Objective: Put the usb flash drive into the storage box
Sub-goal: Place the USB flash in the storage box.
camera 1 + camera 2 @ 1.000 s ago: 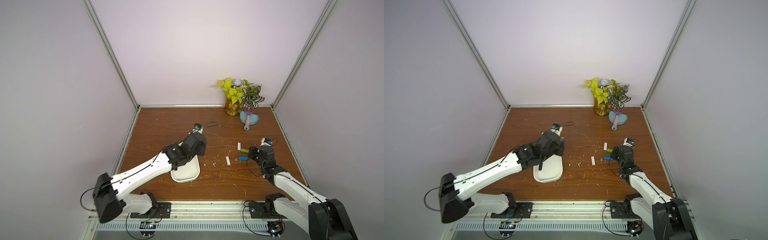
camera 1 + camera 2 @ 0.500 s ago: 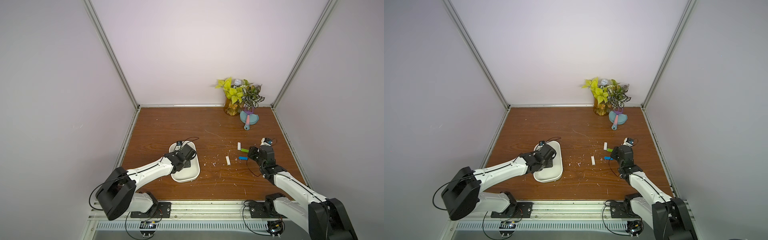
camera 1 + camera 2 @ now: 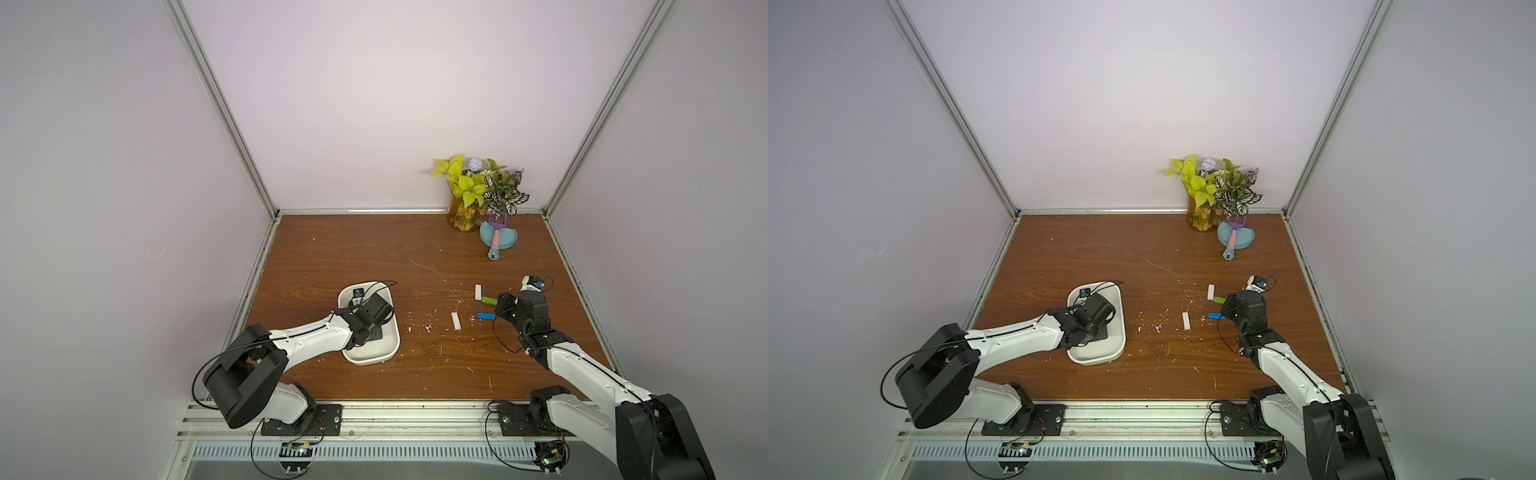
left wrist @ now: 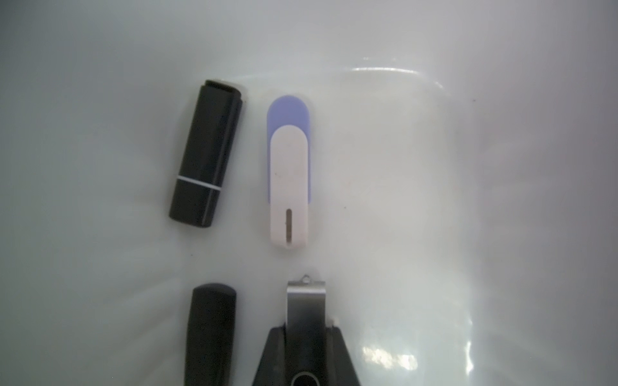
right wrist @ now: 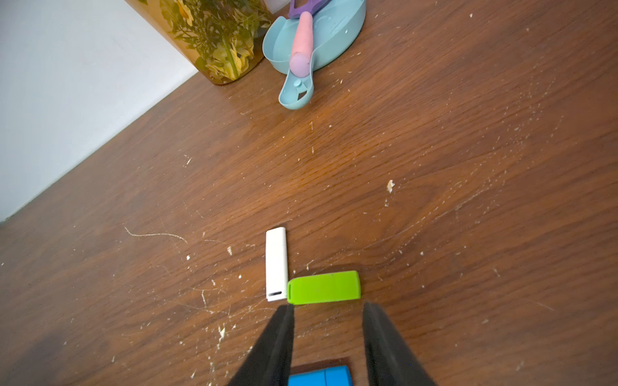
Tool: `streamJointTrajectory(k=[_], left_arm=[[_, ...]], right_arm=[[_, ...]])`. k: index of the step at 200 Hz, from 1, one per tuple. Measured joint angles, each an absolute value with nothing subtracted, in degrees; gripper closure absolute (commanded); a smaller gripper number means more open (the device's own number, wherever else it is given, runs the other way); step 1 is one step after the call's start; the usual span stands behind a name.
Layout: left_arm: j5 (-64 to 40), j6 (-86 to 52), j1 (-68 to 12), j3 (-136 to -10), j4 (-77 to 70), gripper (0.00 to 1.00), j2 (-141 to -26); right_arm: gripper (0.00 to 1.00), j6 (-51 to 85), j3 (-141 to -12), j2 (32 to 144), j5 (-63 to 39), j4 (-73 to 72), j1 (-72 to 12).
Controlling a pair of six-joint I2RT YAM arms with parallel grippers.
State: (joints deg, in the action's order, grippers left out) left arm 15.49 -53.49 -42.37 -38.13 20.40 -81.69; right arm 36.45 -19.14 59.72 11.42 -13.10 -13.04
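My left fingers (image 4: 271, 357) pinch a metal-swivel flash drive (image 4: 306, 300) tight, low over the storage box (image 3: 368, 358) floor, near a black drive (image 4: 205, 153) and a lilac drive (image 4: 289, 173). Right fingers (image 5: 274, 347) stand parted astride the blue drive (image 5: 317, 376) — open table (image 5: 434, 167) beyond the green drive (image 5: 323, 287).

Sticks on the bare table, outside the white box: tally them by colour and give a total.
white sticks: 2
green stick: 1
blue stick: 1
Total: 4
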Motion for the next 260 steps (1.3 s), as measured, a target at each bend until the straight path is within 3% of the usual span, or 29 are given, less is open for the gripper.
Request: streamJointTrajectory(k=[19,34,61,155,208,260], left_arm=[[15.55,-53.63,-42.37,-38.04,20.32,0.98,-81.71],[15.7,-53.8,-42.37,-37.89,20.18,0.86,-81.67],[15.75,-54.39,-42.37,-37.04,19.94,0.75,-80.6],[15.49,-53.87,-42.33,-38.06,23.31,0.67,-75.02],[14.02,-46.13,-42.33,-45.87,25.06,0.49,-64.77],[15.2,-41.56,-42.33,-46.3,31.31,0.43,-53.6]], right_arm=[[0.6,36.45,-19.14,59.81,11.35,-13.1,-13.04],[0.6,36.45,-19.14,59.94,11.18,-13.13,-13.04],[0.6,36.45,-19.14,60.58,10.61,-13.08,-13.04],[0.59,36.42,-19.14,60.6,9.93,-13.13,-13.04],[0.49,35.07,-19.42,62.02,5.63,-14.2,-13.56],[0.44,32.25,-25.89,67.48,4.19,-12.34,-24.49]])
